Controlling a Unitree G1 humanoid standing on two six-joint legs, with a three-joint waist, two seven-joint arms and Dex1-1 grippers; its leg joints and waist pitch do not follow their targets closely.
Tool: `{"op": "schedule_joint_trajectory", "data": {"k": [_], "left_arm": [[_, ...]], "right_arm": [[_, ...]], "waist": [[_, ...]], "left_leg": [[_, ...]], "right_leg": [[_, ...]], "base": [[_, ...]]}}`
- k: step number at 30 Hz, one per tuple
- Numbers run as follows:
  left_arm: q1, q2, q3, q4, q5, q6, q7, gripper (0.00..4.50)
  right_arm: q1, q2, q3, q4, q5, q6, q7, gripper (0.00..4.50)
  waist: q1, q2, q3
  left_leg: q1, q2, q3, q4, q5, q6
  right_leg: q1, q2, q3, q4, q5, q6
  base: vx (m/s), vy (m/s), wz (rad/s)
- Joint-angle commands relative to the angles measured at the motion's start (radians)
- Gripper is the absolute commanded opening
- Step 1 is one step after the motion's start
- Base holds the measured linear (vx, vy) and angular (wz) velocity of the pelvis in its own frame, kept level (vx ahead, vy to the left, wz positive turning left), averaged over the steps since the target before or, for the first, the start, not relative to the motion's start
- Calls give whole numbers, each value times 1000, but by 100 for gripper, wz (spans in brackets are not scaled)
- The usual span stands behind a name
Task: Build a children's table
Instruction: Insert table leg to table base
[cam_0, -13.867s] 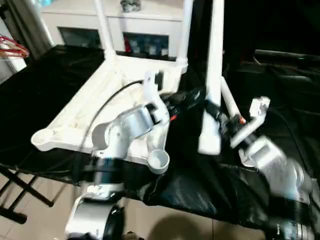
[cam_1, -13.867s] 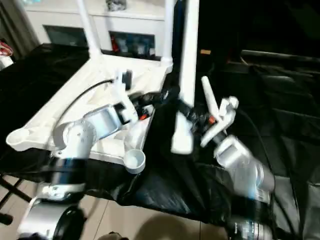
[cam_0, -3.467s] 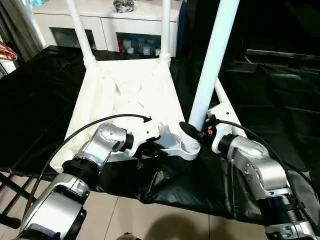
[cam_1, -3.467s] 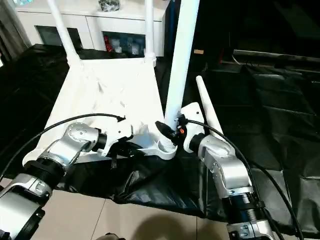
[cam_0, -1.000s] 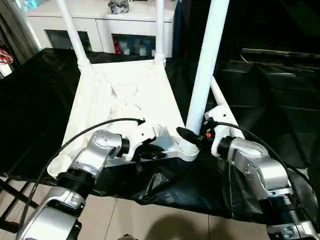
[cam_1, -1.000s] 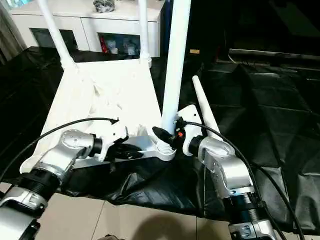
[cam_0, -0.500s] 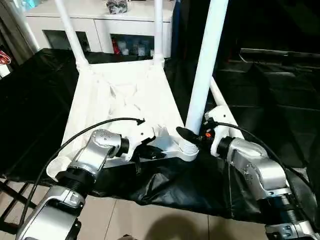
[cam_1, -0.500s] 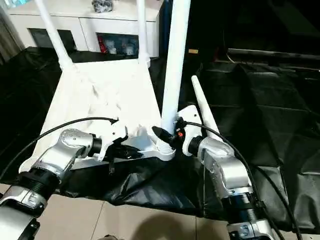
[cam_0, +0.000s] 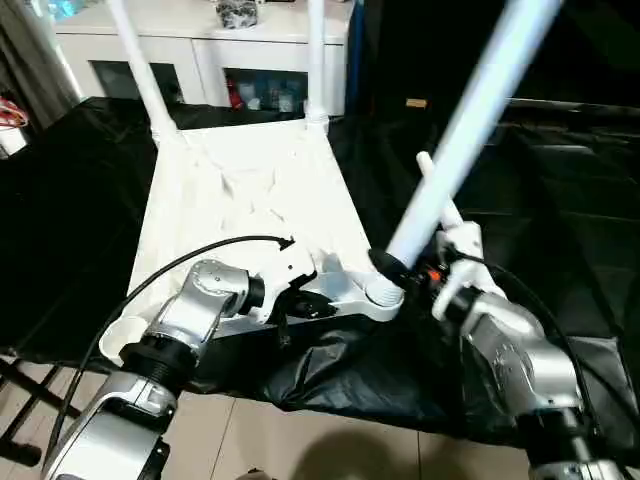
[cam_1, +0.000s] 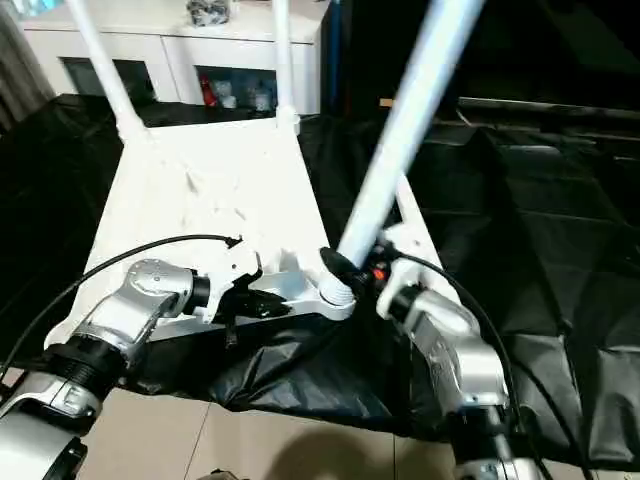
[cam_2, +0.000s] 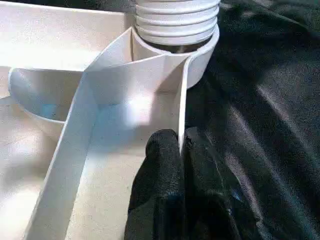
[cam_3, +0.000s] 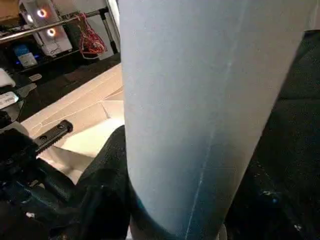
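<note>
Home-like room: white cabinet (cam_0: 215, 40) with shelf openings, tiled floor (cam_0: 300, 440).

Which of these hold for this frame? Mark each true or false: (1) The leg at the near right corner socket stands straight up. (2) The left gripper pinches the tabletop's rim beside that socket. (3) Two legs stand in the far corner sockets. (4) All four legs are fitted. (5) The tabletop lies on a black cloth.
1. False: the near right leg leans to the robot's right, its ribbed end at the socket.
2. True: the left gripper is shut on the rim of the tabletop.
3. True: the far left leg and far right leg stand there.
4. False: a spare leg lies on the black cloth.
5. True.
</note>
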Motion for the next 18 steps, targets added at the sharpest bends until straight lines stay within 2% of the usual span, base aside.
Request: {"op": "schedule_joint_trajectory", "data": {"k": [1,6,12,18], "left_arm": [[-18,0,33,15,-24,4,28,0],[-21,-5,37,25,-22,1,41,0],[-23,-8,39,30,-20,-2,45,0],[-23,-6,36,34,-17,-8,43,0]], "right_arm": [[49,-18,16,46,-55,-13,-12,189],[63,-14,40,63,-102,-68,-48,189],[67,3,42,64,-107,-103,-68,189],[72,-20,101,30,-146,-118,-39,189]], "waist": [[4,-4,-64],[3,-3,-59],[1,-3,-57],[0,-6,-57]], "left_leg": [[21,65,-28,-72,-186,31],[23,66,-29,-78,-223,22],[23,66,-30,-82,-248,15],[23,65,-30,-82,-243,18]], "right_leg": [[41,-102,55,-83,-43,-238],[38,-102,55,-91,-115,-228],[37,-102,58,-95,-148,-219],[38,-103,58,-95,-147,-215]], "base": [[0,0,0],[0,0,0],[0,0,0],[0,0,0]]}}
